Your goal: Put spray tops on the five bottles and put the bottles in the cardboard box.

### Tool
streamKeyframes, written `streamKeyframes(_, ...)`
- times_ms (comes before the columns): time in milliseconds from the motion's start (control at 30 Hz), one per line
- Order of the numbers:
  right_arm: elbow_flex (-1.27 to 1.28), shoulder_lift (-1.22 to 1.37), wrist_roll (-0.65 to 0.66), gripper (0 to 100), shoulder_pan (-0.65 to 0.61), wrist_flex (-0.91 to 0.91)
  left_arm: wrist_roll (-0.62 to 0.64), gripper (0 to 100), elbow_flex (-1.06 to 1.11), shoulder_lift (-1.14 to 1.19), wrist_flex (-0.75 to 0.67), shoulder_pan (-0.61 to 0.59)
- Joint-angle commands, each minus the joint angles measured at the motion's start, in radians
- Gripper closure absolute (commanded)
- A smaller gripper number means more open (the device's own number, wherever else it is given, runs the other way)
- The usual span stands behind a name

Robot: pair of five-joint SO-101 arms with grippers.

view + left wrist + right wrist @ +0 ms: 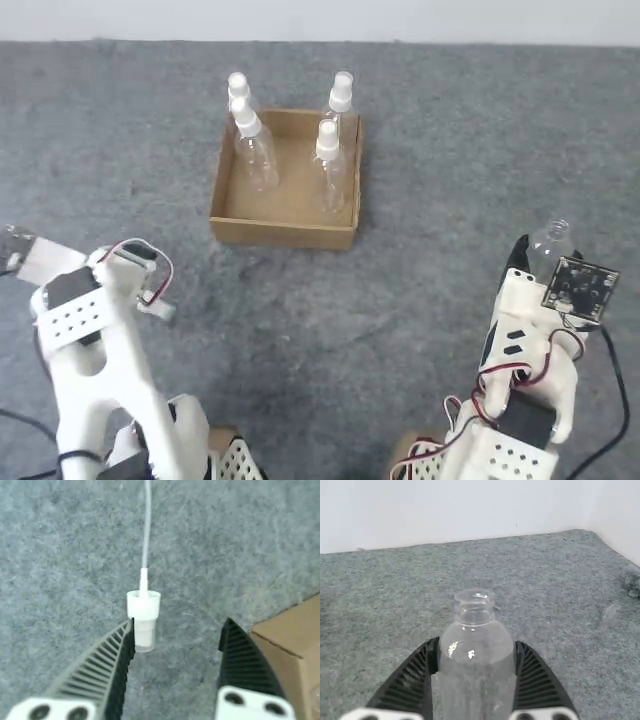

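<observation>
The right jaws pinch the fifth bottle [475, 650] across its shoulder, one ribbed black jaw pressed to each side. This leaves the open neck poking out past their tips. That hold looks chosen to leave the mouth free for a top. The bottle is clear, thin-walled plastic, round and smooth, with small glints on its curve. I would expect it to flex under a hard squeeze and to slip in a slack one.

The left jaws are spread over the last spray top [143, 617], which lies on the worktop [60, 555] between them. It sits right against one jaw, with the other well apart from it, so closing should drag it sideways before it is caught. The top is hard white plastic, a wide collar with a narrower stub pointing back toward the jaws. Its thin, stiff dip tube [146, 525] runs straight away from them. The worktop is grey and felt-like, which probably stops the top rolling.

Just outside the farther left jaw is a corner of the matte brown cardboard box [290, 635]. Four capped bottles [255, 150] stand upright in it.
</observation>
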Motion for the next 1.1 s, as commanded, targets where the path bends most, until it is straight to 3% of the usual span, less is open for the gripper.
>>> streamKeyframes(0,-0.015,-0.018,0.015,97.9,-0.012,-0.025,-0.006,79,-0.091,-0.002,0.015,-0.003)
streamKeyframes(233,-0.015,-0.018,0.015,97.9,-0.012,-0.025,-0.192,84,-0.268,0.006,0.224,-0.008)
streamKeyframes(500,-0.015,-0.018,0.038,97.9,-0.012,-0.025,-0.566,90,-0.421,0.006,0.486,-0.006)
streamKeyframes(667,-0.014,-0.018,0.043,97.9,-0.038,-0.025,-0.766,96,-0.418,0.006,0.496,-0.003)
streamKeyframes(1067,-0.014,-0.018,0.044,97.9,-0.047,-0.024,-1.347,98,-0.417,0.006,0.491,-0.005)
